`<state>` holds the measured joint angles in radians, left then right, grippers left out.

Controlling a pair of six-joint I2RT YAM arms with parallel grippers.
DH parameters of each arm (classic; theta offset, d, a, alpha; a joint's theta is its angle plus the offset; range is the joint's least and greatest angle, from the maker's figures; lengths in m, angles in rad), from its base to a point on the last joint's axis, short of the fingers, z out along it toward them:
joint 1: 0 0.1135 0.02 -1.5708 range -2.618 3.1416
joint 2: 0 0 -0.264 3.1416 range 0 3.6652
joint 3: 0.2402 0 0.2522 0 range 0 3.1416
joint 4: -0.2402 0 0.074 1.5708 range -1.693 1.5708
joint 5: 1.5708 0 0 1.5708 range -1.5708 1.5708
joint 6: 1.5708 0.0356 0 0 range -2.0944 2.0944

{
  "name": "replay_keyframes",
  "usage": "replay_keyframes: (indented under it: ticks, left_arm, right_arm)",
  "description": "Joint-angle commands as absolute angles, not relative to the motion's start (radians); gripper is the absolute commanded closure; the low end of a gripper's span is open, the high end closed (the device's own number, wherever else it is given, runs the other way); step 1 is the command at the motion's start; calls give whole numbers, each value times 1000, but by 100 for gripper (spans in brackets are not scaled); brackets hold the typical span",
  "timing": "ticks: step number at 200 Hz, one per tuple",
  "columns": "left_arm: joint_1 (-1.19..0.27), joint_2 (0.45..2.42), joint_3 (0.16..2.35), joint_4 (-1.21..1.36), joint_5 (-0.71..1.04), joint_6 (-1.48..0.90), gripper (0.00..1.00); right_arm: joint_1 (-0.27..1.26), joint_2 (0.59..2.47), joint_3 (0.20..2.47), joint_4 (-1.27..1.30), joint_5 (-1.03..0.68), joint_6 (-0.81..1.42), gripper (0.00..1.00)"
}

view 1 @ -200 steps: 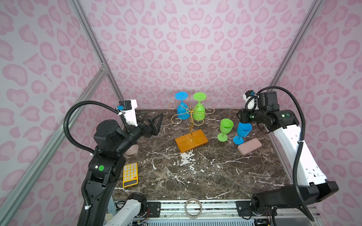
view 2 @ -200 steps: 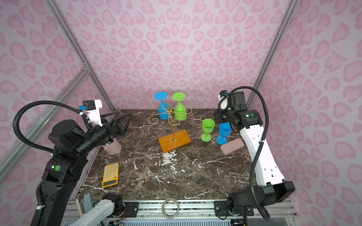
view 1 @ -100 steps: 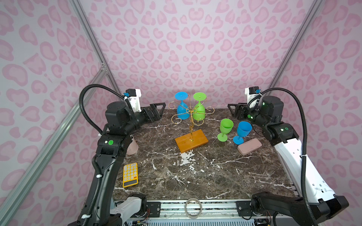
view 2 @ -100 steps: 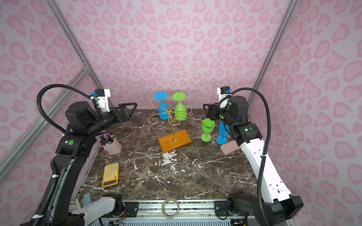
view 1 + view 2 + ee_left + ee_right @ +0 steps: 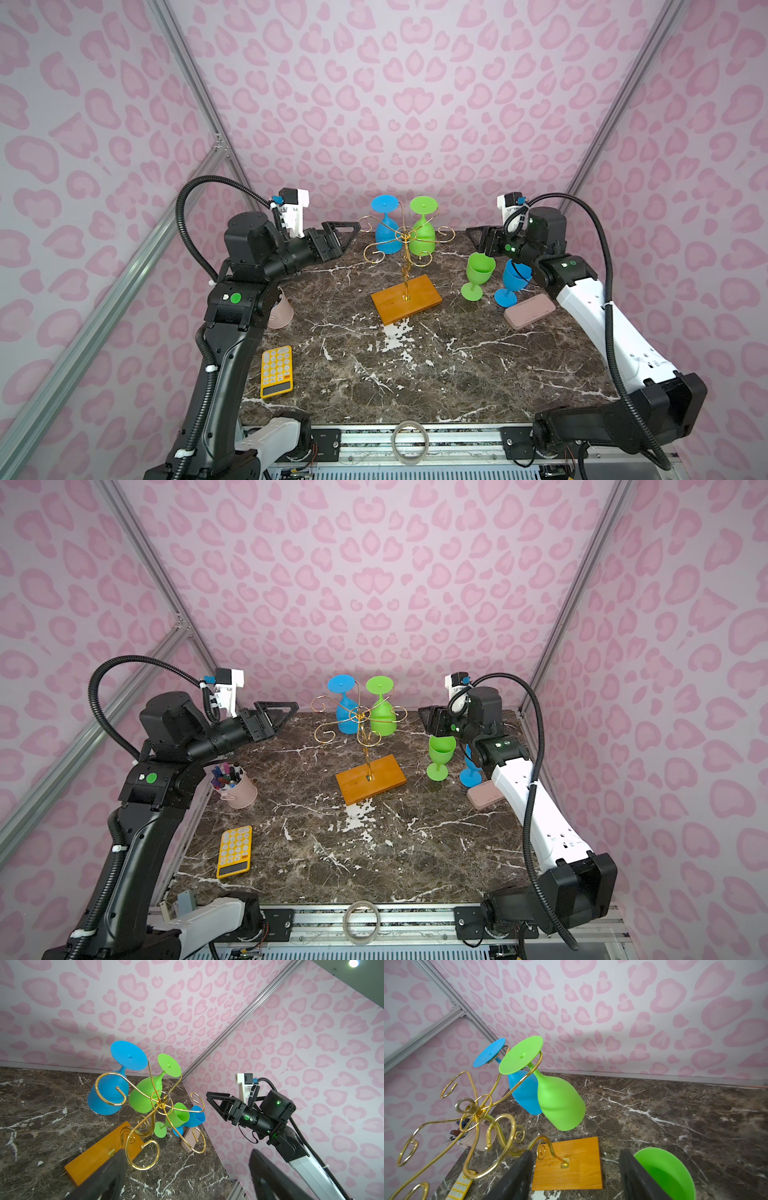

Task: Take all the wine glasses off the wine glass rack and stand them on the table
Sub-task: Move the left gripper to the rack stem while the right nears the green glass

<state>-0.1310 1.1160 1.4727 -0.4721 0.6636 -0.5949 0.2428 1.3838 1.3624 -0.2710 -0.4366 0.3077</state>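
right wrist view — right pincer (image 5: pixel 575 1153) spread, empty; best cup the hung green wine glass (image 5: pixel 560 1103) gently, sliding it outward off the wine glass rack (image 5: pixel 475 1108)

Gold rack (image 5: pixel 415 300) upright, blue glass (image 5: pixel 384 241), green glass (image 5: pixel 424 245) seemingly hooked, inverted

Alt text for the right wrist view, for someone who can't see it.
A green glass and a blue glass hang upside down on the gold wine glass rack. The right gripper, open and empty, faces the rack; a second green glass stands upright close by.
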Motion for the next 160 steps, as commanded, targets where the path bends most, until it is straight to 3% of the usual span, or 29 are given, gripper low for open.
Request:
replay_keyframes:
  ticks: [1, 54, 91, 124, 160]
  left_arm:
    - [-130, 1076, 1416, -537, 623, -553, 7]
    - [-133, 998, 1258, -472, 663, -599, 7]
    - [-144, 991, 1275, -419, 680, -629, 8]
    - [-147, 990, 1314, -415, 662, -586, 9]
    - [-162, 876, 1169, -344, 600, -435, 8]
  right_arm:
    - [245, 1389, 1342, -148, -519, 383, 33]
    - [262, 1431, 1362, -78, -585, 472, 35]
    - [291, 1431, 1336, -100, -481, 434, 37]
    - [295, 1346, 1156, -11, -423, 413, 38]
    - [296, 1272, 1078, 16, -364, 369, 37]
